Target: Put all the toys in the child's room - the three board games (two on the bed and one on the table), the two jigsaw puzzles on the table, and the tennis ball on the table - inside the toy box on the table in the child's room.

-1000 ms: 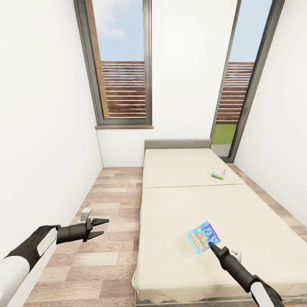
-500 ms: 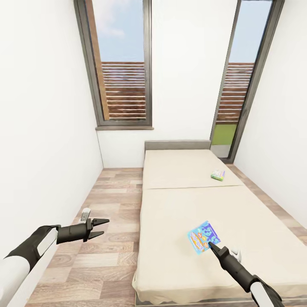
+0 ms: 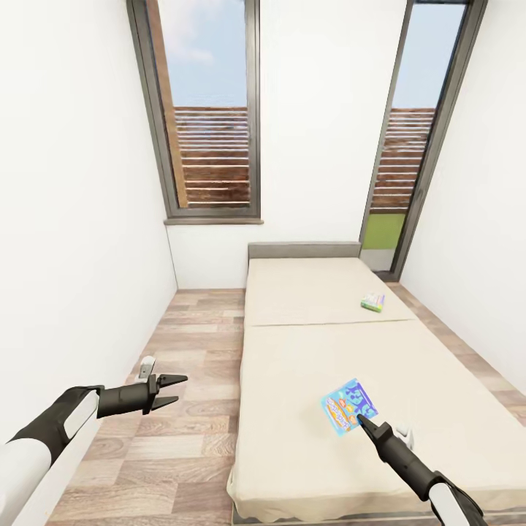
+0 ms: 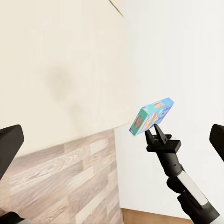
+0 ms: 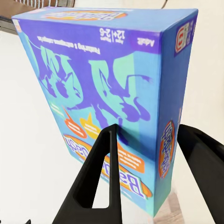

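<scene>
One blue board game (image 3: 349, 405) is pinched in my right gripper (image 3: 360, 418) above the bed (image 3: 307, 453), left gripper (image 3: 174, 390) open and empty; next I'd carry it to the toy box.

Blue board game (image 3: 349, 406) (orange lettering), green-edged board game (image 3: 373, 299), beige bed (image 3: 307, 365), black fingers (image 5: 100, 177)

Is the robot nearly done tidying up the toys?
Not yet. Nothing looks put away. The right gripper holds the blue game box above the bed. A green game box lies further up the bed, and the left gripper is open and empty.
</scene>
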You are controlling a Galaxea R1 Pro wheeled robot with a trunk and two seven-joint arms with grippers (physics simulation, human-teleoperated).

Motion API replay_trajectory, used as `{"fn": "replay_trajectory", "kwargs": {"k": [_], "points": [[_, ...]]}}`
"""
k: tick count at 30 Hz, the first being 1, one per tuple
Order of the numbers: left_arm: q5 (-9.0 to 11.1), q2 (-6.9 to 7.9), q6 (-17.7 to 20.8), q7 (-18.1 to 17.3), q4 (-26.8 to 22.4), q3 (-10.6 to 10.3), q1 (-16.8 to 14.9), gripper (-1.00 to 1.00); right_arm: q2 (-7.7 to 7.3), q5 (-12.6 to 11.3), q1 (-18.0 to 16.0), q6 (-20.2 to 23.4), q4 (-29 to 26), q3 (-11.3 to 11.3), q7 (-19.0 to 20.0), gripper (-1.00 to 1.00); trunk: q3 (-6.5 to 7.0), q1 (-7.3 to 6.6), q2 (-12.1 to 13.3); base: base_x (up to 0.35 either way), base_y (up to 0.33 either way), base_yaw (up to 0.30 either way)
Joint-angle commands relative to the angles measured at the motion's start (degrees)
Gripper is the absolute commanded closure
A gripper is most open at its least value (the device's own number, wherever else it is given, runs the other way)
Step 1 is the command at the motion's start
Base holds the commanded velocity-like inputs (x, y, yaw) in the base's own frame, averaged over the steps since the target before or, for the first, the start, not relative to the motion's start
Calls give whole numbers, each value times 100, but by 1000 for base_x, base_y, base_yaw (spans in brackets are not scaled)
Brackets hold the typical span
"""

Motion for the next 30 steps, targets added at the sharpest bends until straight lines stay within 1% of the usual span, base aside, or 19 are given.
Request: {"fn": "replay_trajectory", "kwargs": {"k": [1,4,8,30], "points": [[31,6,28,-7,1,-30,-5,-100,2,-29,-4,43,2,-12,7,100,12,-22,37,0,0,0],[31,1,28,-3,1,-33,-5,-100,3,-26,-4,38,-2,-12,9,100,68,-88,157,0,0,-37],[31,-2,28,-2,1,-34,-5,-100,5,-28,-4,34,-3,-12,13,100,156,-176,318,0,0,-172],[25,-27,-42,63,-16,-52,-5,-100,-4,-33,-4,42,2,-18,15,100,668,-659,1200,0,0,-234]]}}
